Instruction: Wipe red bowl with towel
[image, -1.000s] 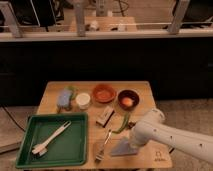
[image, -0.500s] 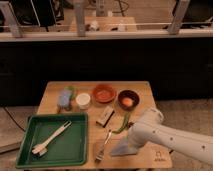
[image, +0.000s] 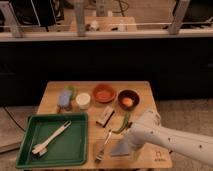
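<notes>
The red bowl stands at the back middle of the wooden table. A grey towel lies flat near the table's front edge, well in front of the bowl. My white arm reaches in from the right. Its gripper is down at the towel's right side, on or just above it.
A dark bowl with an orange item stands right of the red bowl. A white cup and a blue-green sponge are to its left. A green tray with a white brush, a fork, a small block and a green vegetable lie in front.
</notes>
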